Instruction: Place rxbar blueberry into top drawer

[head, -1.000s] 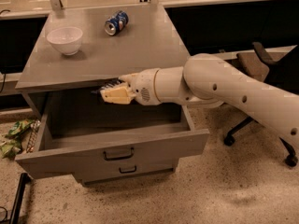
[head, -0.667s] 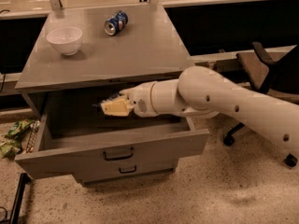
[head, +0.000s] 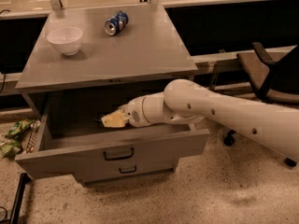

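Observation:
The top drawer (head: 70, 157) of the grey cabinet stands pulled open, its dark bar handle facing me. My gripper (head: 112, 120) is at the end of the white arm, which reaches in from the right. It is low inside the drawer, near the middle and above the drawer floor. The rxbar blueberry does not show clearly. Only a small dark sliver sits at the gripper's left tip, and I cannot tell what it is.
A white bowl (head: 65, 40) and a blue soda can (head: 116, 22) lying on its side rest on the cabinet top (head: 131, 55). The lower drawer (head: 121, 170) is closed. An office chair (head: 268, 73) stands to the right. Green wrappers (head: 14, 135) lie on the floor at left.
The gripper has moved down from the level of the cabinet top's front edge into the open drawer. The drawer, bowl and can have not moved.

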You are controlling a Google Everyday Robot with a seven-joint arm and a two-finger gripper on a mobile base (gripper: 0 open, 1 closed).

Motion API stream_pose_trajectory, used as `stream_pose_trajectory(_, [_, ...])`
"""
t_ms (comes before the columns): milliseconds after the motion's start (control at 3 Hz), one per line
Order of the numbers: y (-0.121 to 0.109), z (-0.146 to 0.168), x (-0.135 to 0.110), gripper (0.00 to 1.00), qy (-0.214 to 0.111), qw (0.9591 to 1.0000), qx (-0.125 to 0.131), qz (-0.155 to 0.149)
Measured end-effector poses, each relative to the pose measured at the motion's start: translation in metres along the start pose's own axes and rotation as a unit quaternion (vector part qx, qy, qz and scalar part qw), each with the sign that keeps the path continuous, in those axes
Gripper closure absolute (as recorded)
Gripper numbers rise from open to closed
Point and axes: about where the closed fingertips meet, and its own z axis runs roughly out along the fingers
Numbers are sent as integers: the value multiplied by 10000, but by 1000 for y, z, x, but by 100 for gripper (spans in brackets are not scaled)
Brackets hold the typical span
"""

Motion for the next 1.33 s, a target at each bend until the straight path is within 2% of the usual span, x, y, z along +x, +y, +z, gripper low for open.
stream_pose_trajectory(333, [-19,25,23,74,334,9986,354,184])
stream_pose_trajectory(667, [-32,38,26,52,521,9969,532,254])
stream_pose_trajectory(1000, [-41,49,23,28,554,9957,663,333])
stream_pose_trajectory(1333, [-43,44,18,0,502,9952,751,369])
